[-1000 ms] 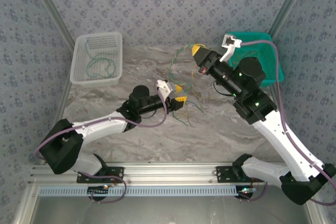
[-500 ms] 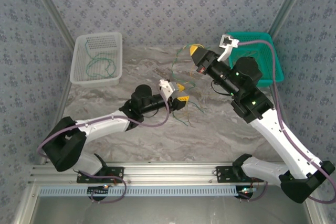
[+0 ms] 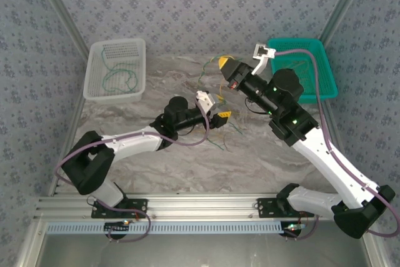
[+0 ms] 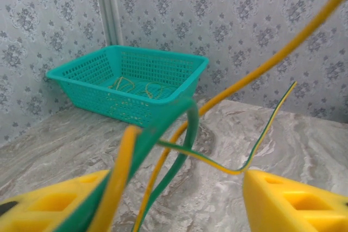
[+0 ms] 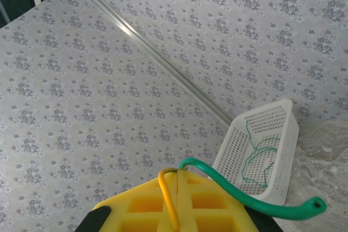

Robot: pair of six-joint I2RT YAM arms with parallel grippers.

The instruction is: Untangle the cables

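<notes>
Close up, blurred cables (image 4: 190, 129) cross the gaping left hand (image 4: 174, 205); the right hand (image 5: 178, 194) pinches two, the rest hidden

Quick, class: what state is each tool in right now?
Left tool: open, with cables passing through the gap.
Right tool: closed, holding the cables.

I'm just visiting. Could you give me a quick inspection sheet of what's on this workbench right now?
Surface: marbled grey table.
Job's things: tangled green and yellow cables mid-table; white basket holds a green one, teal basket yellow ones.
Clutter: nothing seen.
Grippers: left gripper open, cables between its fingers; right gripper shut on cables.
Cables: purple cables along both arms.
Surroundings: patterned walls, metal rail at near edge.
</notes>
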